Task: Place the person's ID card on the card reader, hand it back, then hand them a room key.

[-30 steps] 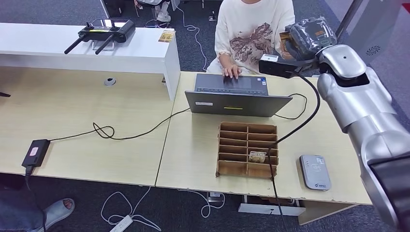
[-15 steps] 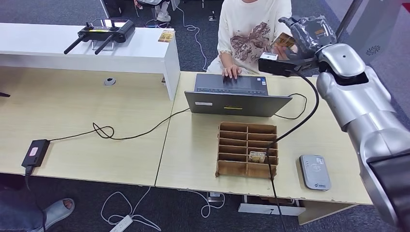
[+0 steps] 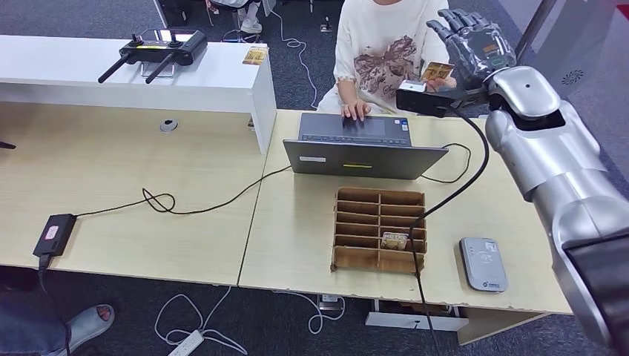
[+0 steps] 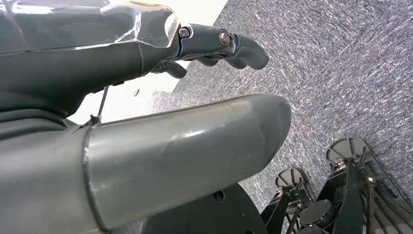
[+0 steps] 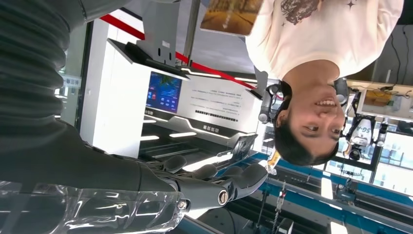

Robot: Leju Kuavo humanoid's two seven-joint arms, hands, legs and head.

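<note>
Our right hand [image 3: 469, 41] is raised past the desk's far edge with fingers spread, holding nothing; the person's card [image 3: 436, 72] hangs just beside it. We judge this the handover, so next we withdraw. Our left hand [image 4: 146, 97] hangs empty.

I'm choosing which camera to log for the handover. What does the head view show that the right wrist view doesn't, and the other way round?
The head view adds the desk with the laptop, the wooden organizer and the card reader near its front edge. The right wrist view adds the room behind the person, including a blue screen. Both have the right hand, fingers apart and holding nothing, the card close by, and the person's cream shirt.
</note>
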